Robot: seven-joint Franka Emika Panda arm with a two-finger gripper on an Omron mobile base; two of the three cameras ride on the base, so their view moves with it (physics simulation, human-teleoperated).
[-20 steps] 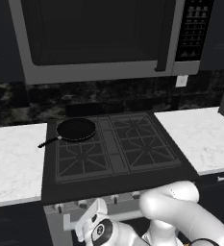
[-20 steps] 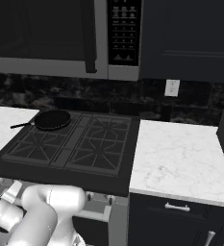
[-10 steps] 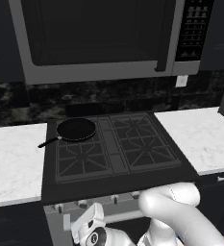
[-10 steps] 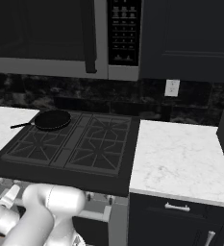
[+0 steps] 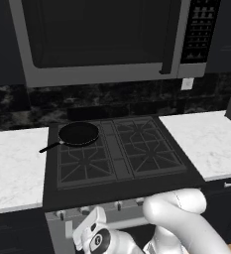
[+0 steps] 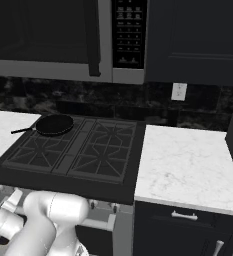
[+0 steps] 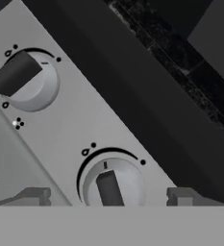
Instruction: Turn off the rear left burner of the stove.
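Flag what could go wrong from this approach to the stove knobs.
1. The hand straddles one knob while a second knob sits close beside it; turning the wrong one would leave the rear left burner on.
2. The frying pan rests on that burner and may be hot.

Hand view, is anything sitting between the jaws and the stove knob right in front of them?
Nothing visible does. In the hand view the lower knob on the stove's silver front panel sits between the two fingertips of the open gripper, with bare panel around it. A second knob lies off to one side.
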